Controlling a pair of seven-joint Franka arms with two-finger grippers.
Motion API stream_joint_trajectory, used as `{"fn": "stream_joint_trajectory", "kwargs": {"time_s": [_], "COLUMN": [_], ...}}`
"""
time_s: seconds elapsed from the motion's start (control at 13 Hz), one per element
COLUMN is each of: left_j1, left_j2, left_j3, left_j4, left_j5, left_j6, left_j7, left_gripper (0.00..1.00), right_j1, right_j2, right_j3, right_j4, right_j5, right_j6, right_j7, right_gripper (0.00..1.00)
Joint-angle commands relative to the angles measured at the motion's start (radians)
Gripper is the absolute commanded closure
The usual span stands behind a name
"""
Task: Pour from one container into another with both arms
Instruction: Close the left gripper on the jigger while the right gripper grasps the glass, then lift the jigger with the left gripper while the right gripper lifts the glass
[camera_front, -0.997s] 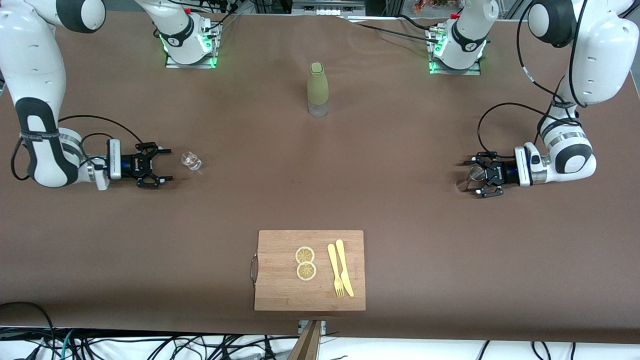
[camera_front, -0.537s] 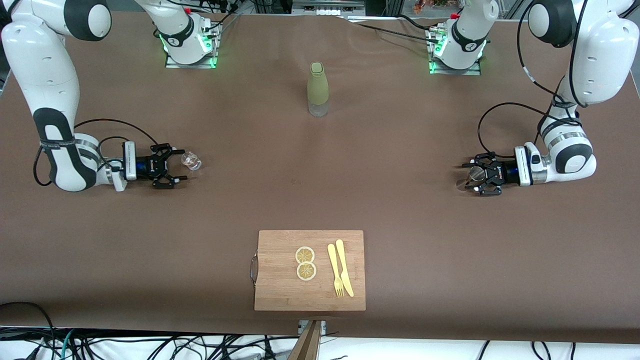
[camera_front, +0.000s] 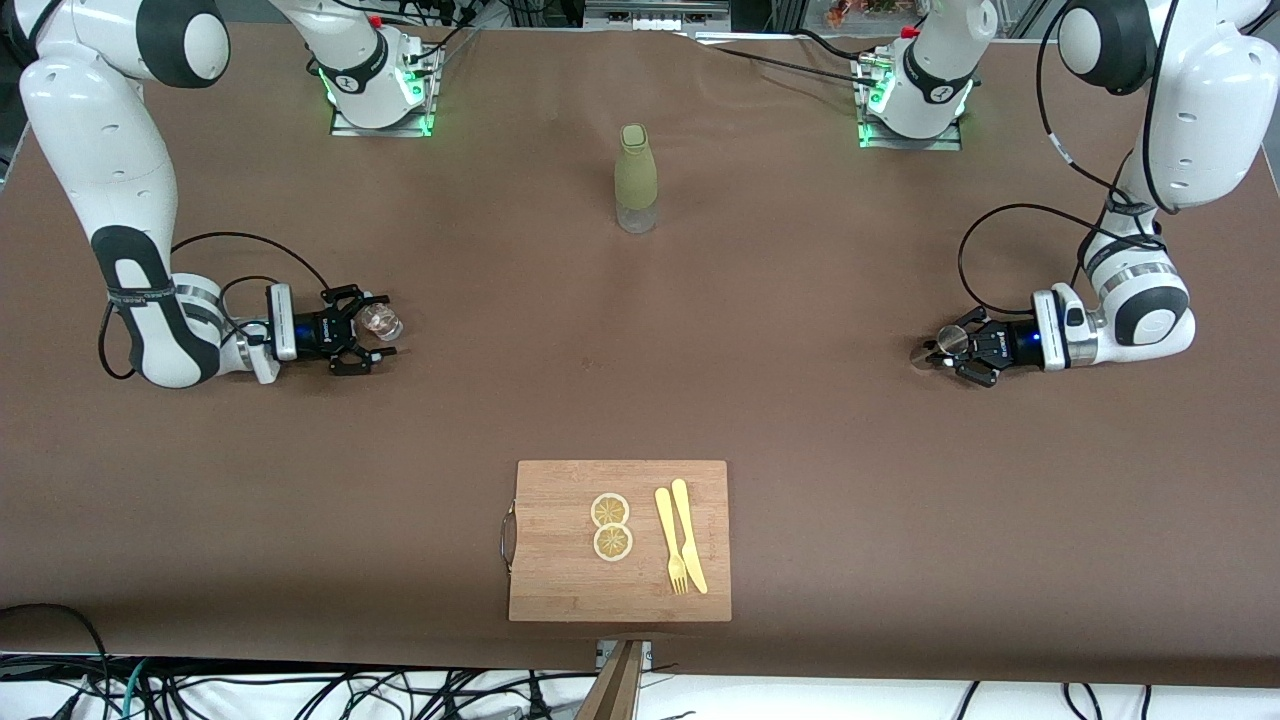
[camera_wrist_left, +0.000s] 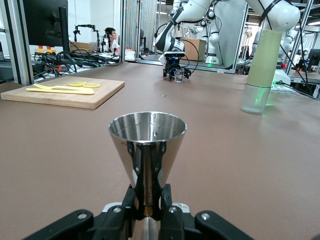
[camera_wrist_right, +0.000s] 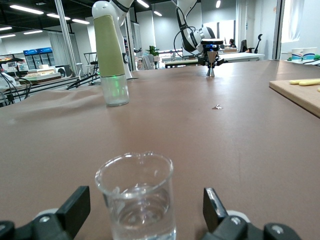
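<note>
In the front view you would have seen the olive-green bottle (camera_front: 636, 178) upright mid-bench, the landmark for everything else. Well toward the right arm's end of the bench from it, and nearer the camera, the glass cup (camera_front: 381, 321) stood on the bench between the spread fingers of the right end effector (camera_front: 372, 331), which lay low and level; whether a finger touched the glass was too small to make out. Well toward the left arm's end from the bottle, the left end effector (camera_front: 962, 354) was closed narrow on the silver jigger (camera_front: 948, 343), whose lower cone showed past the fingertips. Nearer the camera than the bottle lay a wooden cutting board (camera_front: 560, 560) with two lemon slices (camera_front: 611, 526), a yellow fork (camera_front: 670, 540) and a yellow knife (camera_front: 689, 535).

In the left wrist view you had the jigger (camera_wrist_left: 147, 150) clamped at its waist by the black fingers (camera_wrist_left: 131, 200); its base was cut off by the picture's edge. The bottle (camera_wrist_left: 261, 70) stood farther off.

In the right wrist view the cup (camera_wrist_right: 136, 196) sat between the wide-open fingers (camera_wrist_right: 75, 202), with clear gaps on both sides, its base cut off. The bottle (camera_wrist_right: 111, 60) stood farther off, its top in view.
</note>
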Motion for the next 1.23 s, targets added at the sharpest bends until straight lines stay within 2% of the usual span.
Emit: {"fn": "stream_joint_trajectory", "kwargs": {"time_s": [0.0, 0.15, 0.23, 0.38, 0.54, 0.69, 1.15], "left_j1": [-0.001, -0.014, -0.015, -0.053, -0.114, -0.16, -0.335], "left_j2": [-0.002, -0.004, -0.005, -0.005, -0.007, -0.007, -0.002], "left_j3": [0.003, -0.016, -0.049, -0.083, -0.106, -0.16, -0.241], "left_j4": [-0.007, -0.001, 0.004, 0.016, 0.037, 0.041, 0.037], "left_j5": [-0.034, -0.075, -0.089, -0.104, -0.113, -0.145, -0.365], "left_j6": [-0.007, -0.019, -0.016, -0.007, 0.031, 0.092, 0.218], "left_j7": [0.056, 0.048, 0.042, 0.031, 0.03, 0.013, -0.021], "left_gripper": [1.0, 1.0, 1.0, 1.0, 1.0, 1.0, 1.0], "right_j1": [-0.01, -0.01, -0.01, -0.009, -0.009, -0.009, -0.009], "right_j2": [0.009, 0.014, 0.016, 0.022, 0.022, 0.022, 0.022], "right_j3": [0.015, 0.015, 0.015, 0.015, 0.013, 0.015, 0.015], "right_j4": [-0.009, -0.009, -0.009, -0.007, -0.007, -0.007, -0.004], "right_j5": [0.017, 0.017, 0.017, 0.017, 0.017, 0.017, 0.017], "right_j6": [-0.009, -0.007, -0.007, -0.007, -0.007, -0.009, -0.01], "right_j7": [-0.04, -0.045, -0.045, -0.042, -0.04, -0.04, -0.036], "right_gripper": [0.02, 0.12, 0.18, 0.5, 0.62, 0.71, 0.8]}}
